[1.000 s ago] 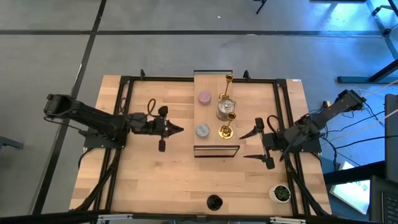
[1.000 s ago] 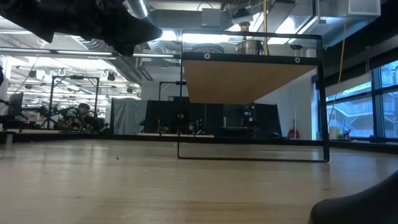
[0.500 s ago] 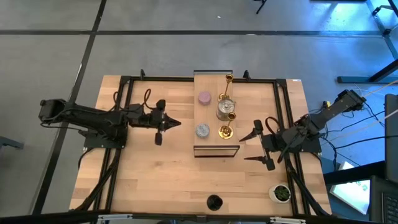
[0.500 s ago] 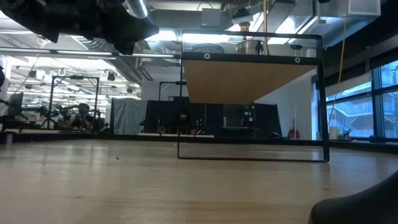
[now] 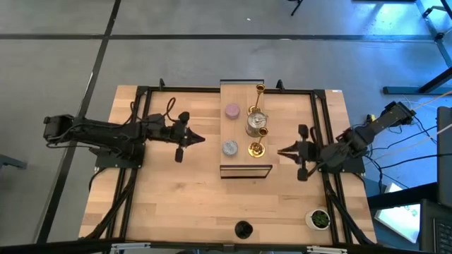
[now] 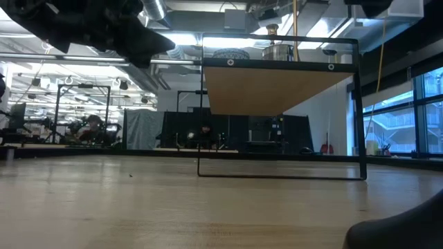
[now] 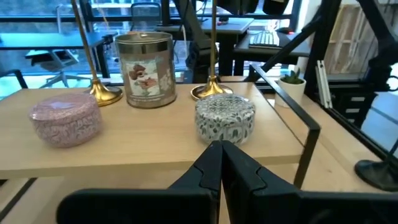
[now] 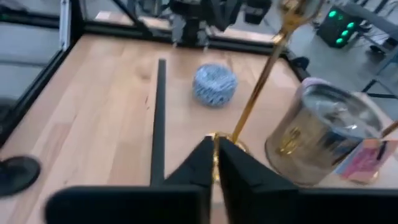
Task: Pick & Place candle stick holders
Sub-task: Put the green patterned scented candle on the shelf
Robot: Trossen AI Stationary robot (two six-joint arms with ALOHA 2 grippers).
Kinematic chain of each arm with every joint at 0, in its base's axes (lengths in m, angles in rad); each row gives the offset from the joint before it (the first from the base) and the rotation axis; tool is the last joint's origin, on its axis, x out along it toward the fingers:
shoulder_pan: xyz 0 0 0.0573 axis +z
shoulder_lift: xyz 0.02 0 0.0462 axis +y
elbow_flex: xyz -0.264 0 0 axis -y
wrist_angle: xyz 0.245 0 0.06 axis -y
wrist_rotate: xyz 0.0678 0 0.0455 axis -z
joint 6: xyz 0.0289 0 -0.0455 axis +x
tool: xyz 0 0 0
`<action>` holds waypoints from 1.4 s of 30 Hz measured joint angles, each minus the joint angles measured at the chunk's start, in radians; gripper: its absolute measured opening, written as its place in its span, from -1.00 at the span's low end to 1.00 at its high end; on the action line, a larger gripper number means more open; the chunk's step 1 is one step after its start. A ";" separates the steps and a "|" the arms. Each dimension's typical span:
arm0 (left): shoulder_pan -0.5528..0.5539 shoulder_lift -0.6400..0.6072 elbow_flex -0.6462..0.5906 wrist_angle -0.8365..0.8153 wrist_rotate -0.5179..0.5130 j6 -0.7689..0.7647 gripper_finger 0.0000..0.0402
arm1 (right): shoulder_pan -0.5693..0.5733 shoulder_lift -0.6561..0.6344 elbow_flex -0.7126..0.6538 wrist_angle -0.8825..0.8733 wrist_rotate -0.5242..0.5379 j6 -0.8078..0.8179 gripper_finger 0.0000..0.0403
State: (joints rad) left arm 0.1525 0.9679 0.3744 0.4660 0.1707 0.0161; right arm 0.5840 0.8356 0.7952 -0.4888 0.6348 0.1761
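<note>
high view: five holders on the shelf [image 5: 241, 134], one black holder [image 5: 243, 228] apart; left gripper's jaws pressed together, right gripper's still closing.

The raised wooden shelf [image 5: 242, 106] is sitting across the table's middle, with its black wire frame [image 5: 246, 170] closing off the near end. Five holders are crowding its top: the pink one [image 5: 232, 110], the grey-blue one [image 5: 230, 147], the silver one [image 5: 256, 124], and two gold stems [image 5: 258, 95] [image 5: 257, 144] standing apart. Bare tabletop [image 5: 169, 204] is lying open on both sides of the shelf. A black holder [image 5: 243, 229] and a potted plant [image 5: 319, 219] are standing near the front edge.
</note>
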 joint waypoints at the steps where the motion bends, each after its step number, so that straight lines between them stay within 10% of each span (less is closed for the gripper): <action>1: 0.002 0.001 0.000 0.000 0.000 0.005 -0.99 | 0.000 0.000 0.000 -0.015 -0.004 0.003 -0.93; 27: -0.074 0.397 0.109 0.217 0.094 -0.006 -0.99 | 0.000 0.002 -0.097 -0.118 0.105 0.258 -1.00; 42: -0.052 0.414 0.137 0.213 0.094 0.012 -0.99 | 0.000 0.002 -0.097 -0.142 0.098 0.288 -1.00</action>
State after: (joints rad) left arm 0.1009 1.3819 0.5111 0.6787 0.2647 0.0280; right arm 0.5842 0.8371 0.6983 -0.6308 0.7330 0.4637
